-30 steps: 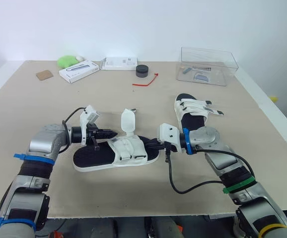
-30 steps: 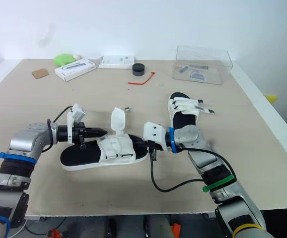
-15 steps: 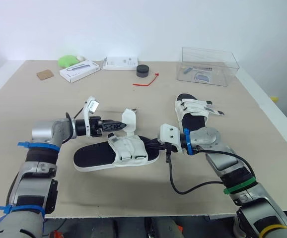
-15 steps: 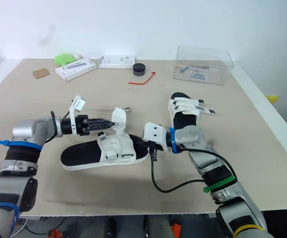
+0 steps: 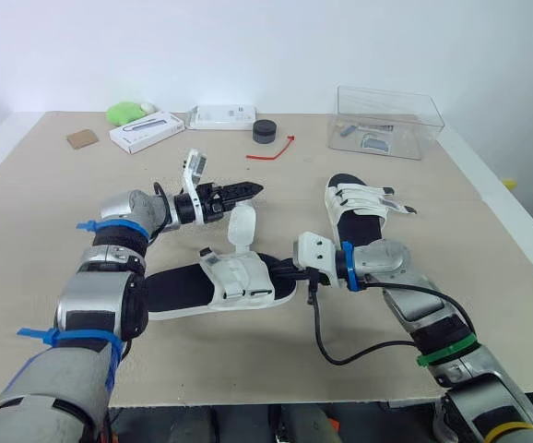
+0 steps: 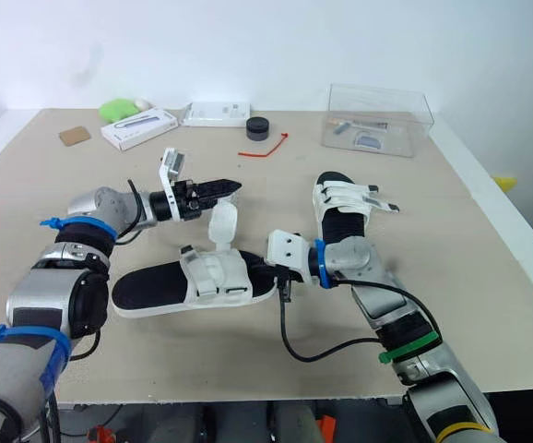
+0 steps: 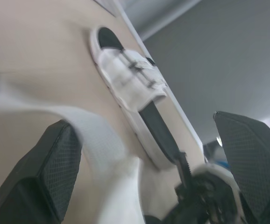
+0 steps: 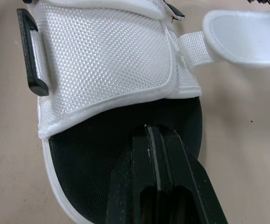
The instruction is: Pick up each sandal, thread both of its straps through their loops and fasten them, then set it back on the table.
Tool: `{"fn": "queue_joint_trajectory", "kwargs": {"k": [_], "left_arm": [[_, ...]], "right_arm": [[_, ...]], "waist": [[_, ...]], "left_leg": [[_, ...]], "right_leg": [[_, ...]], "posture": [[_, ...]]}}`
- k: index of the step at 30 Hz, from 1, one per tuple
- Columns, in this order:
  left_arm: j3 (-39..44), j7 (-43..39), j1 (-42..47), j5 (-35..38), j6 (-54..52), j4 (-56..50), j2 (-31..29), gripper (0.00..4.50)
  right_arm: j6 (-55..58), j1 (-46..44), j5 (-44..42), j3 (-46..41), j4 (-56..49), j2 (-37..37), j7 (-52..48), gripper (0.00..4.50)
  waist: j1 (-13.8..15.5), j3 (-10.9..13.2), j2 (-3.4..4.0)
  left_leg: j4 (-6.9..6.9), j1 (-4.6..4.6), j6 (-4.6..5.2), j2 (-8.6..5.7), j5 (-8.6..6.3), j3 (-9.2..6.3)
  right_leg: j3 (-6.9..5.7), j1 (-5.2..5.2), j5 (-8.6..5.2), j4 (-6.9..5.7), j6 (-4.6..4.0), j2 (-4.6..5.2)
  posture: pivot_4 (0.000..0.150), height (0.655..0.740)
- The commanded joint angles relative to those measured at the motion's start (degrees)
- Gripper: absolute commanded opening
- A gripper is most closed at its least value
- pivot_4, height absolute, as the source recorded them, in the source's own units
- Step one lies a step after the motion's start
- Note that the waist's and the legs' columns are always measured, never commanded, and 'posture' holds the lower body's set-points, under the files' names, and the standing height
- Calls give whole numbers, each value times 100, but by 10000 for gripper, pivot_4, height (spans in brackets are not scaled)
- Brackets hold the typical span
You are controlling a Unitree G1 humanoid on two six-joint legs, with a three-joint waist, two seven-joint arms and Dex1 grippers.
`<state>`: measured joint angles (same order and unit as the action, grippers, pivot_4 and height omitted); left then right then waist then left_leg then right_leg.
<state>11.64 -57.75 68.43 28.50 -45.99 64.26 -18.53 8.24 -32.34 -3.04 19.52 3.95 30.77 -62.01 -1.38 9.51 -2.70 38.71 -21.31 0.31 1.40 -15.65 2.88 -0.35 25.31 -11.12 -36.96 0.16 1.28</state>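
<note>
On the table (image 5: 45, 221), the clenched right gripper (image 5: 289, 270) is pressing the insole (image 8: 102, 154) of the near sandal (image 5: 207, 288); the released left gripper (image 5: 251, 190) is hovering over its strap (image 5: 241, 224).

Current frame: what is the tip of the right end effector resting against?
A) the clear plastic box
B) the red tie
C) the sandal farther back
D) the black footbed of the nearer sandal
D: the right wrist view shows the right end effector, its fingers shut together, with its tip down on the black footbed of the nearer sandal.
</note>
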Motion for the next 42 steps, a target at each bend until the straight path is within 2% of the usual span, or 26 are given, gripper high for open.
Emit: {"fn": "queue_joint_trajectory", "kwargs": {"k": [1, 10, 13, 19, 22, 26, 29, 31, 37, 39, 42], "left_arm": [[188, 17, 315, -54, 282, 148, 10, 44588], [207, -144, 430, -255, 640, 342, 118, 44588], [129, -99, 402, -391, 885, 345, 181, 38103], [144, -118, 374, -544, 1121, 399, 212, 10220], [143, -134, 356, -604, 1249, 369, 192, 879], [-50, -267, 288, -827, 1666, 129, 161, 879], [-451, -569, 57, -1168, 2349, -527, 123, 879], [-731, -729, -263, -1342, 2851, -1377, 74, 879], [-1668, -1320, -1950, -1852, 4728, -4946, -481, 879], [-1933, -1551, -2436, -2077, 5481, -5613, -761, 879], [-2120, -1723, -2962, -2242, 6479, -6011, -1097, 879]], "right_arm": [[103, 109, 131, 28, -43, 103, -9, 0], [154, 119, 128, 14, -85, 158, 2, 0], [157, 94, 128, 19, -68, 166, -13, 0], [130, 31, 154, 56, -7, 161, -56, 0], [115, 1, 162, 70, 32, 147, -67, 0], [107, -8, 155, 71, 41, 150, -85, 0], [105, -22, 149, 70, 55, 155, -102, 0], [112, -21, 141, 64, 47, 165, -116, 0], [83, 2, 138, 68, 60, 220, -180, 0], [75, -12, 137, 82, 85, 206, -194, 0], [43, -27, 147, 131, 131, 158, -204, 0]], "waist": [[1, 0, -1], [2, 1, -2], [1, 1, -2], [2, 1, -2], [2, 1, -2], [2, 1, -2], [2, 1, -3], [2, 2, -1], [17, 2, -1], [6, -1, 3], [20, -2, 3]], "left_leg": [[0, -1, -2, 0, -1, 0], [0, -4, -5, -12, -3, 1], [0, -6, -5, -12, -3, 0], [0, -6, -5, -13, -3, 0], [0, -6, -5, -13, -4, 0], [0, -6, -5, -13, -4, 0], [0, -6, -5, -12, -3, 1], [0, -5, -6, -12, -3, 2], [-4, -5, -17, 10, -8, 5], [-2, 1, -14, 12, -11, 13], [-3, 7, -14, 12, -12, 14]], "right_leg": [[0, 0, 0, 0, 0, 0], [-1, 1, 0, 1, 3, 10], [-2, 2, 0, 1, 3, 9], [-2, 2, 0, 1, 3, 11], [-2, 2, 0, 1, 3, 10], [-2, 2, 1, 0, 1, 10], [-1, 2, 3, 0, -1, 11], [0, 2, 4, 1, -4, 11], [25, 4, 14, 2, -25, 8], [33, 3, 15, 5, -25, 8], [33, -3, 13, 3, -26, 7]], "posture": [[1500, 7400], [1500, 7400], [1500, 7400], [1500, 7400], [1500, 7400], [1500, 7400], [1500, 7400], [1500, 7400], [1500, 7400], [1500, 7400], [1500, 7400]]}}
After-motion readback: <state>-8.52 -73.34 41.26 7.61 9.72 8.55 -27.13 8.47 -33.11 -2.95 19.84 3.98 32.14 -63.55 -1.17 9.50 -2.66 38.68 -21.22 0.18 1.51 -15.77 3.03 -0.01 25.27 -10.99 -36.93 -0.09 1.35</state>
